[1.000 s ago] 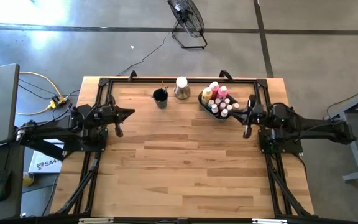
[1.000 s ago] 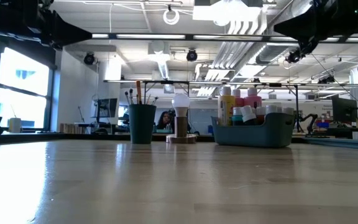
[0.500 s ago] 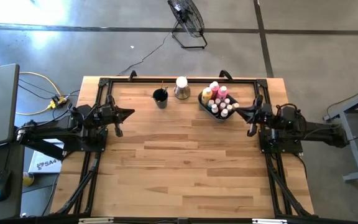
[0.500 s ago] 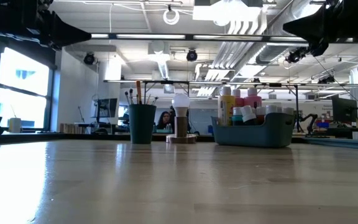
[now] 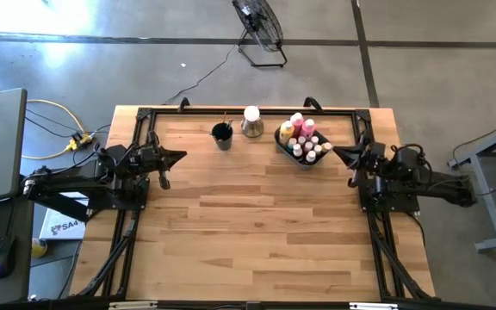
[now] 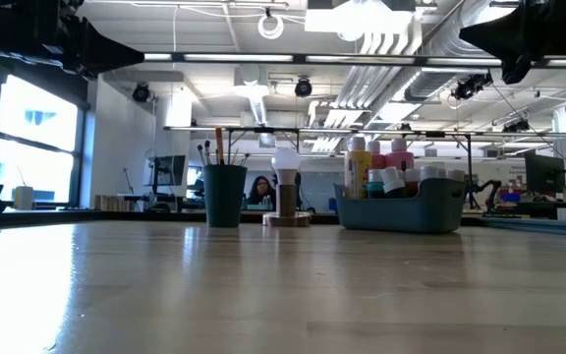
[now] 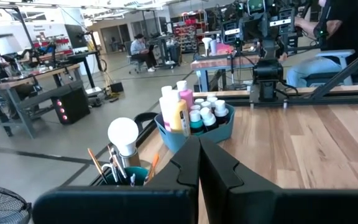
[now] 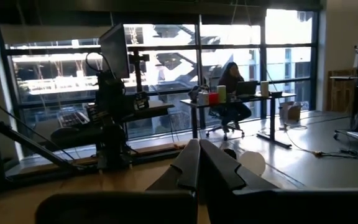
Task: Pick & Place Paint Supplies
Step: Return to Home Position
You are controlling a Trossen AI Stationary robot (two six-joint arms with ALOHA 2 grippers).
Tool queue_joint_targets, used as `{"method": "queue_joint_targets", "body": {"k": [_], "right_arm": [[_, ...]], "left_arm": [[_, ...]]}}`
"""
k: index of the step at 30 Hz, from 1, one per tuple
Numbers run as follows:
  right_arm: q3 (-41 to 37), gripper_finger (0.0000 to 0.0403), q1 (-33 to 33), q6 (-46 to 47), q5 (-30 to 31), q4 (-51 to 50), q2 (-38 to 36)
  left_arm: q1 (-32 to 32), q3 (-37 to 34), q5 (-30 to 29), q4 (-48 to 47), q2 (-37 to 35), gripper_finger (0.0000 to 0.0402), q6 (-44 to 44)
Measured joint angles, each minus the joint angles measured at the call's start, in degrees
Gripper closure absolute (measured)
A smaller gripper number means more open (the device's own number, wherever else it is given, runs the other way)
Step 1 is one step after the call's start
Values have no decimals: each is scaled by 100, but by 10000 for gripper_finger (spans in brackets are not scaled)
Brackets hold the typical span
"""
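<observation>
The paint supplies stand at the table's far side. Pink, yellow and teal bottles [image 5: 298, 127] and small white-capped pots [image 5: 310, 153] sit upright in a grey-blue bin [image 6: 401, 208]. Thin brushes [image 6: 214, 147] stick up out of a dark round cup [image 5: 222, 134]. My left gripper [image 5: 182, 156] is shut at the table's left edge, held level above the wood with nothing in it. My right gripper [image 5: 337, 152] is shut at the right edge, just right of the bin, with nothing in it. The wrist views show both pairs of fingers closed together: the left gripper [image 7: 199, 140] and the right gripper [image 8: 199, 143].
A white bulb on a round wooden base [image 5: 251, 120] stands between the cup and the bin. A black frame rail [image 5: 248, 109] runs along the table's far edge and sides. The wide near part of the tabletop [image 5: 248, 232] is bare wood. People sit in the room beyond.
My right gripper has drawn back from the bin toward the table's right edge, tipping its fingers slightly upward and staying shut. The bin, the cup and the bottles have kept their places.
</observation>
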Motion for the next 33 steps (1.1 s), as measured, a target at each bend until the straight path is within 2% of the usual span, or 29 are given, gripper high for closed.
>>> {"method": "queue_joint_targets", "body": {"k": [6,10,17,33], "right_arm": [[0,400,0,31,554,-319,-263],[2,400,-2,43,541,-337,-263],[2,400,0,109,511,-337,-264],[2,400,0,166,387,-553,-268]], "left_arm": [[0,0,-12,-6,0,401,-2],[0,0,-35,-222,-98,401,-48],[0,-2,270,-676,-1020,401,-62],[0,-37,236,-1018,-981,401,-203]]}}
